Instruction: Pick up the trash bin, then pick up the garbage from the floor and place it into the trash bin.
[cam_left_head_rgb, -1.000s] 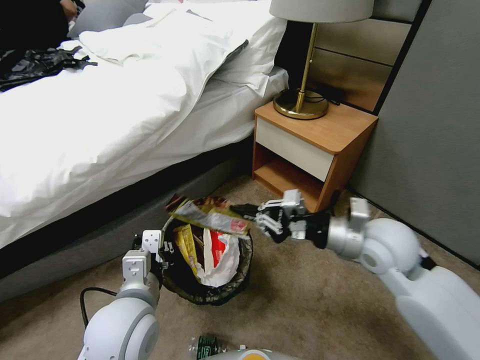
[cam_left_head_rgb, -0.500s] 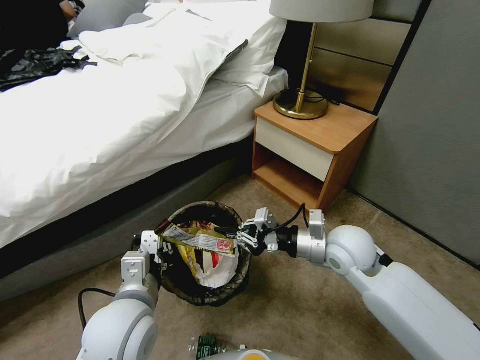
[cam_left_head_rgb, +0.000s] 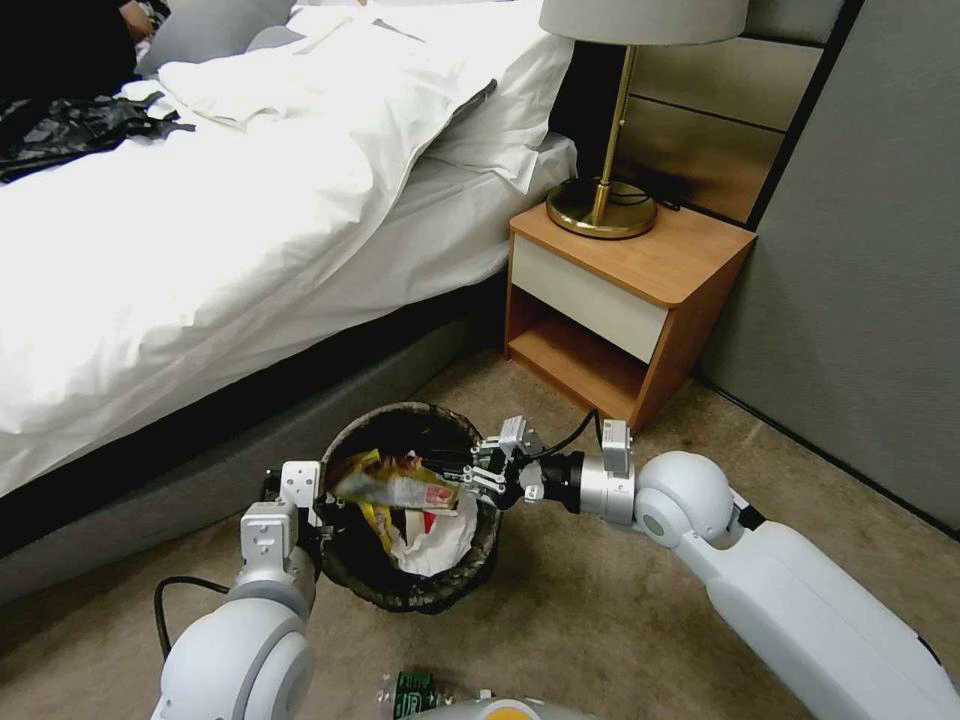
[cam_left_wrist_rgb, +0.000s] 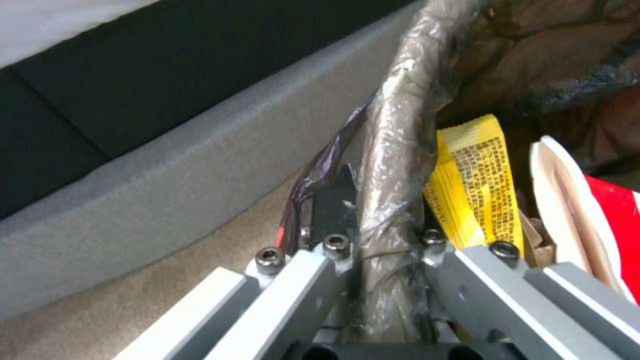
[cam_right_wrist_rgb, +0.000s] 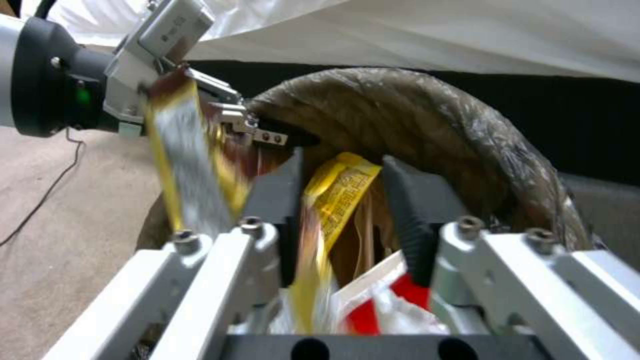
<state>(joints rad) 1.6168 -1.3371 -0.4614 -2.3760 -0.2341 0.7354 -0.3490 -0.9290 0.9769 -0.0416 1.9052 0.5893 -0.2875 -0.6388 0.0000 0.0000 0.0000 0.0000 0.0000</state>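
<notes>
The trash bin (cam_left_head_rgb: 412, 520) sits low over the tan carpet (cam_left_head_rgb: 600, 620), right beside the dark bed base (cam_left_head_rgb: 200, 470). Its white sides are hidden under the crinkly dark bag (cam_left_head_rgb: 400, 590) folded over the rim, so I see no white at all. It stands upright with its mouth open to the ceiling.

A long shiny snack wrapper (cam_left_head_rgb: 390, 487) lies across the mouth of the bin. Its long side runs from the left gripper toward the right gripper. Under it are a yellow wrapper (cam_left_head_rgb: 380, 520), a red and white packet (cam_left_head_rgb: 432, 525) and white paper (cam_left_head_rgb: 440, 545). How deep the pile goes is hidden.

The right gripper (cam_left_head_rgb: 462, 472) reaches over the rim on the nightstand side. In the right wrist view its black fingers (cam_right_wrist_rgb: 277, 200) stand apart, with the yellow wrapper showing in the gap. The shiny wrapper is blurry there, lying against one finger, and I cannot tell if it is loose.

The left gripper (cam_left_head_rgb: 322, 500) is at the rim on the other side. From the head view its fingers are hard to see. The left wrist view shows them pinching the bagged rim (cam_left_wrist_rgb: 393, 165).

The wooden nightstand (cam_left_head_rgb: 625, 300) is well apart, with a gold lamp (cam_left_head_rgb: 605, 190) on it, cut off at the top.
</notes>
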